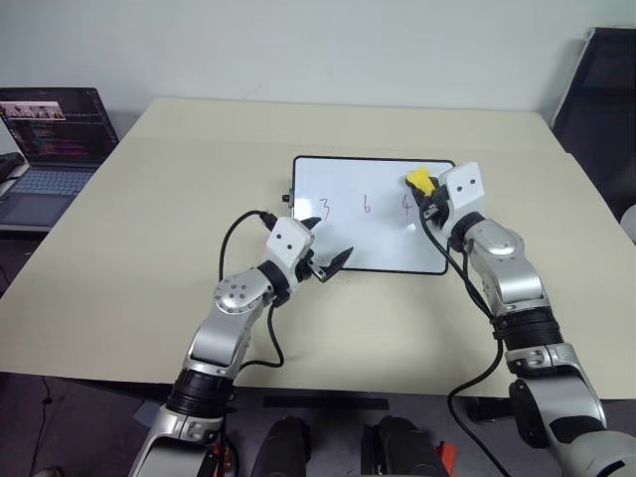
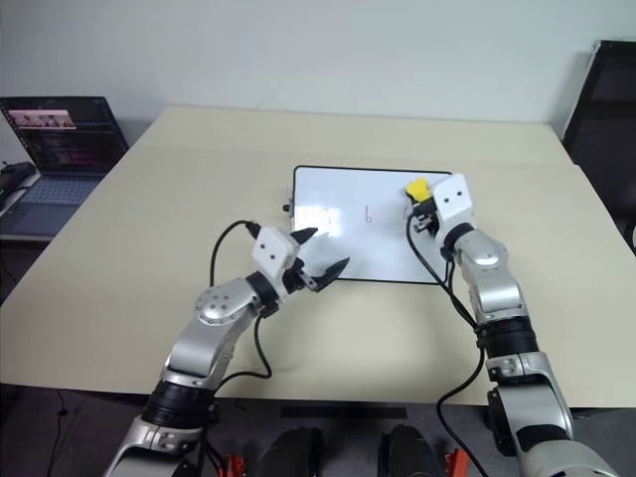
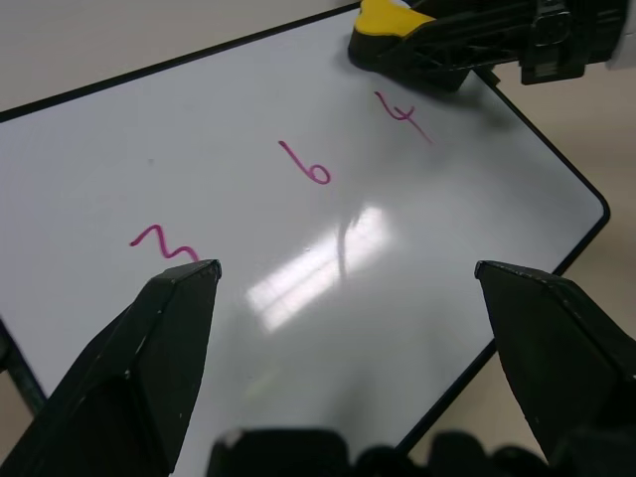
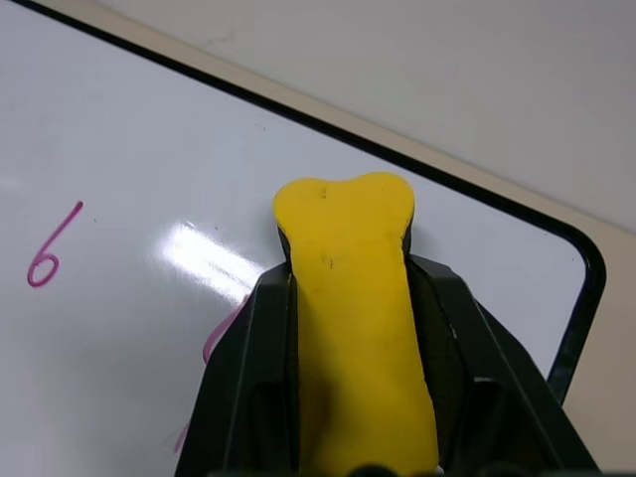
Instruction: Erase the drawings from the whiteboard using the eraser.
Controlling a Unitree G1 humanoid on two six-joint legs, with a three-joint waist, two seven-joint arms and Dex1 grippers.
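- Right wrist view: my right gripper (image 4: 348, 397) pinches the eraser (image 4: 353, 298) over the whiteboard (image 4: 129, 199), at its far right corner.
- My left gripper (image 1: 325, 246) hangs spread at the near left edge; I see the drawings (image 3: 308, 164) intact.

- A beige table (image 1: 149, 219) takes up most of the room ahead.
- An open laptop (image 1: 50, 149) sits off its left side, screen lit.
- A dark chair (image 1: 601, 89) stands at the far right.
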